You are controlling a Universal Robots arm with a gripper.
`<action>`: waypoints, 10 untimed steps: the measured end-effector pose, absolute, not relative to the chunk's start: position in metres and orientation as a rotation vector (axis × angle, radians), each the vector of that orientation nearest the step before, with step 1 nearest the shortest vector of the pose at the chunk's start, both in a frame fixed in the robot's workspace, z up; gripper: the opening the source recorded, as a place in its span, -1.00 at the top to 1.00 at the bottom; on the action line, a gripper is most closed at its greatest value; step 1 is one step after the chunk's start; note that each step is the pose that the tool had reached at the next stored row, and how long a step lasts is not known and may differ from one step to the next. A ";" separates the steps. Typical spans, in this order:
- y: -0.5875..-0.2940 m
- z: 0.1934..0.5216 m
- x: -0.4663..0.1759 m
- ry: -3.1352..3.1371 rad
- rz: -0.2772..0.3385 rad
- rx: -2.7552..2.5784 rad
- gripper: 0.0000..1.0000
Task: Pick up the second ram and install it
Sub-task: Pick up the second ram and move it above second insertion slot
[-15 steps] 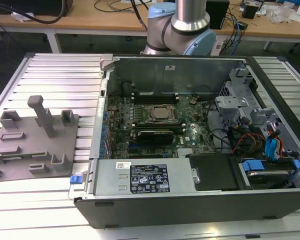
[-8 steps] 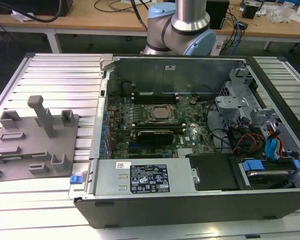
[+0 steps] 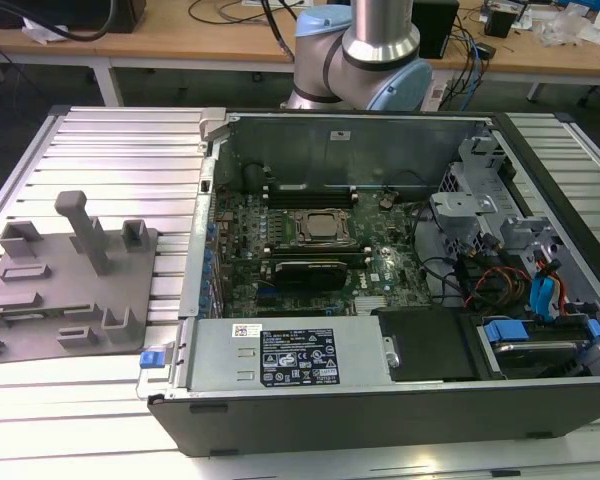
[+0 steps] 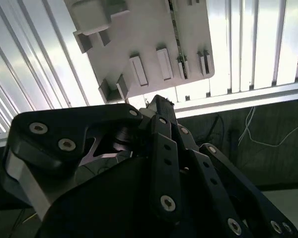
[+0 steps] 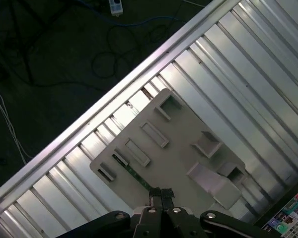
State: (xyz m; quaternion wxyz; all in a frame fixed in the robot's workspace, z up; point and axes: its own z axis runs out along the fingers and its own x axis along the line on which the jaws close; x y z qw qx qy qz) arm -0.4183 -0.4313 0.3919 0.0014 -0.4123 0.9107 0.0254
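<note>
The second ram (image 5: 131, 172) is a thin green stick lying along one edge of the grey tray (image 5: 179, 144), next to its rectangular pockets. In the second wrist view the ram (image 4: 178, 39) appears edge-on as a narrow strip on the tray (image 4: 139, 34). My gripper (image 5: 162, 192) hangs well above the tray, its black fingers together and nothing between them. Its tips (image 4: 156, 101) point toward the tray's edge near the ram. In the exterior view the tray (image 3: 40, 300) lies on the ribbed table to the left of the open computer case (image 3: 380, 130).
Inside the case sit the CPU socket (image 3: 317, 225) and long black memory slots (image 3: 310, 190) beside it. A tall post (image 3: 83, 230) stands on the tray. The arm's base (image 3: 365, 50) rises behind the case. Cables lie on the dark floor (image 5: 64, 59) past the table edge.
</note>
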 end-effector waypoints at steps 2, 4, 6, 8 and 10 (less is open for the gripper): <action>-0.431 0.392 -0.418 2.847 0.080 -1.320 0.79; -0.431 0.392 -0.418 2.832 0.080 -1.353 0.79; -0.431 0.392 -0.418 2.815 0.080 -1.389 0.79; -0.431 0.392 -0.418 2.798 0.080 -1.425 0.79; -0.431 0.392 -0.418 2.780 0.080 -1.460 0.79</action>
